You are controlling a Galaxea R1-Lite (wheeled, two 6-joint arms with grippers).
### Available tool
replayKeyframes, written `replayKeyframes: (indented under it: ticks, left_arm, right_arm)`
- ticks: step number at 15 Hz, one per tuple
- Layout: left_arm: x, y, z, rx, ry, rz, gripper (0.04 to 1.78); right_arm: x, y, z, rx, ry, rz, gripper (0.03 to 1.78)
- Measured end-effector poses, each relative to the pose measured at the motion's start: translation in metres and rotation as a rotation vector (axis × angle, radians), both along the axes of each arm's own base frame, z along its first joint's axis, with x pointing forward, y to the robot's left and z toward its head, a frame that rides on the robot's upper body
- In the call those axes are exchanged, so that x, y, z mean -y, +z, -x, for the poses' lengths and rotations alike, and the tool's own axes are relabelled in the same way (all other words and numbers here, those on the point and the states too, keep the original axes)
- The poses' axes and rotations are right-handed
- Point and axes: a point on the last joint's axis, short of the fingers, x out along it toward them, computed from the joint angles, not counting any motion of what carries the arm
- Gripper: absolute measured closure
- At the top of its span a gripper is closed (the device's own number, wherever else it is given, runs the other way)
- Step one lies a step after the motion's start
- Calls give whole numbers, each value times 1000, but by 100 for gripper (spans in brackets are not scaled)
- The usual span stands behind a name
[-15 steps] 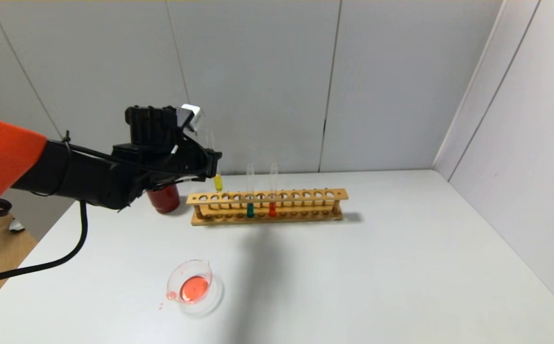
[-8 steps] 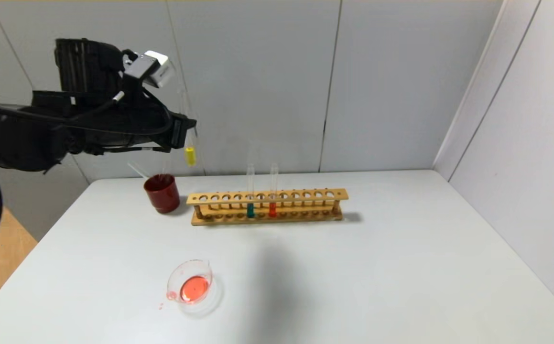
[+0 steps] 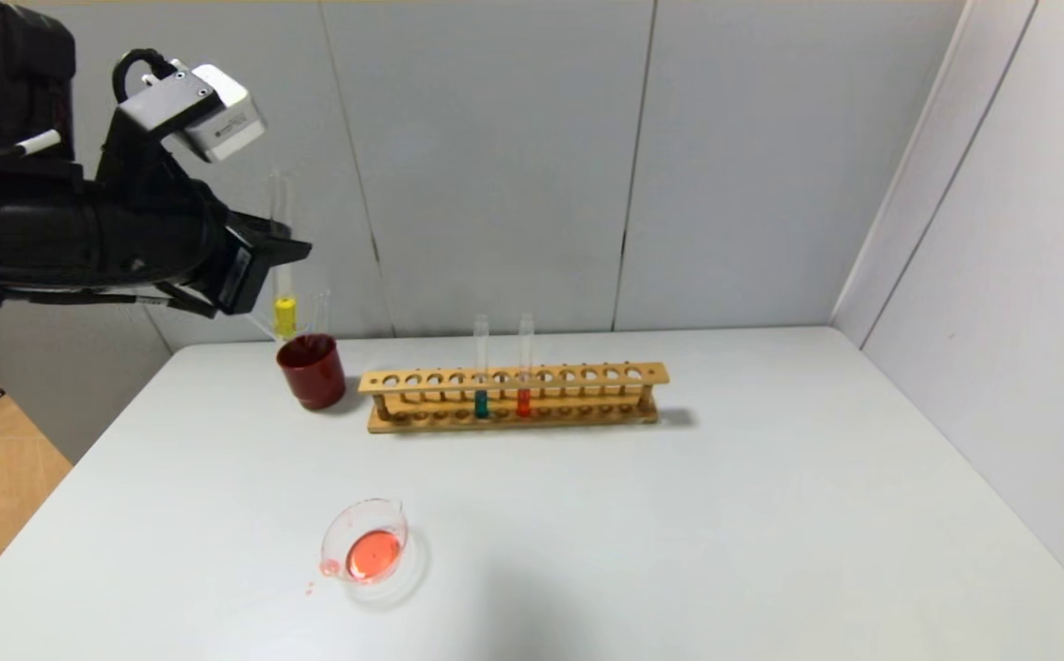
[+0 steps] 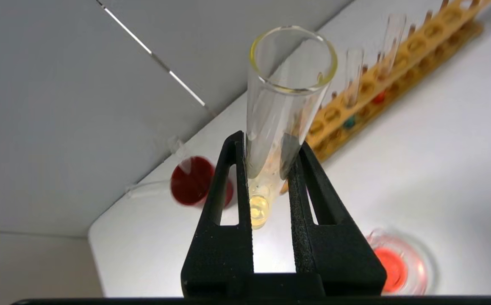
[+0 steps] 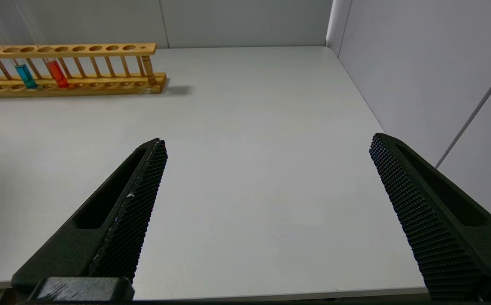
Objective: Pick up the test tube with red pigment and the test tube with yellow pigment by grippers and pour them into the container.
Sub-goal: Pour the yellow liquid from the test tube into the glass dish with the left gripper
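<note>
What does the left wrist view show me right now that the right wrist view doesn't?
Only the left wrist view: the left gripper shut on the test tube with yellow pigment, held upright, plus the dark red cup and the container with red liquid in it.

Only the right wrist view: the right gripper open above bare table, holding nothing.

Both: the wooden rack, with the teal tube and the test tube with red pigment standing in it.

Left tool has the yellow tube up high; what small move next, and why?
Probably carry it toward the beaker: the left tool holds the yellow tube upright above the dark red cup, and the beaker, holding only red liquid, sits nearer the robot.
</note>
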Motion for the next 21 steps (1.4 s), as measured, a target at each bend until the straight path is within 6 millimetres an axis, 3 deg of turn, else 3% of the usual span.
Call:
replayKeyframes:
  ticks: [5, 9, 15, 21]
  left_arm:
    - [-9, -26, 32, 25, -105, -285, 152]
    - [-11, -39, 45, 13, -142, -349, 152]
    - [-10, -57, 54, -6, -268, -395, 152]
    - [-15, -64, 50, -12, -277, -442, 152]
  right_arm:
    - [0, 0, 0, 0, 0, 0, 6]
    - [0, 0, 0, 0, 0, 0, 6]
    - [0, 0, 0, 0, 0, 0, 6]
    - [0, 0, 0, 0, 0, 0, 6]
